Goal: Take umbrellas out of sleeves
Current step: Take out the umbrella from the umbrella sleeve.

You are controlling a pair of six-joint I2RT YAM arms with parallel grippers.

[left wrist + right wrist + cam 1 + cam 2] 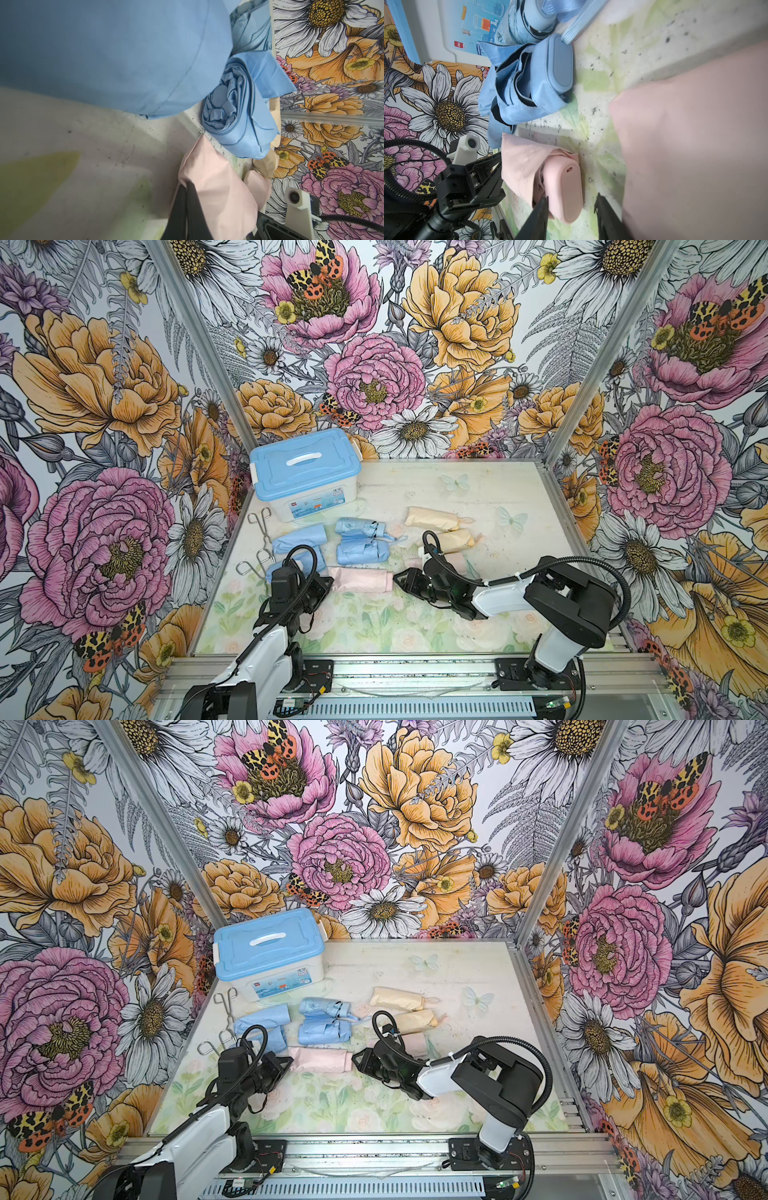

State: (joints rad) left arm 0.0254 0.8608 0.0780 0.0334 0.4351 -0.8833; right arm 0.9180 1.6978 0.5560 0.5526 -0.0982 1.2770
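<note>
Clamped shut with the left hand on the left end of the pink sleeve; pink cloth draped over the dark finger in the left wrist view. Parted with the right hand around the stubby handle of the pink umbrella at the sleeve's right end: one fingertip against the handle, the other just clear of it, so no grip there. Both lying flat on the desk, left of its middle, lengthwise along the near edge, with only the handle out of the sleeve's mouth.

Just beyond, toward the far edge: a blue umbrella and, just beside it, a second blue umbrella, both bare, wrinkled, black-strapped. Leftward, near the left edge: a blue sleeve, limp, and another blue sleeve partly behind the left arm. Hard by the left edge: metal tongs. In the far left corner: a blue-lidded box. Rightward of the blue umbrellas: a cream-yellow sleeve and a second cream-yellow sleeve, both plump, each with a tip showing at its right end. Behind the right arm: a second pink sleeve, plump, partly hidden.
</note>
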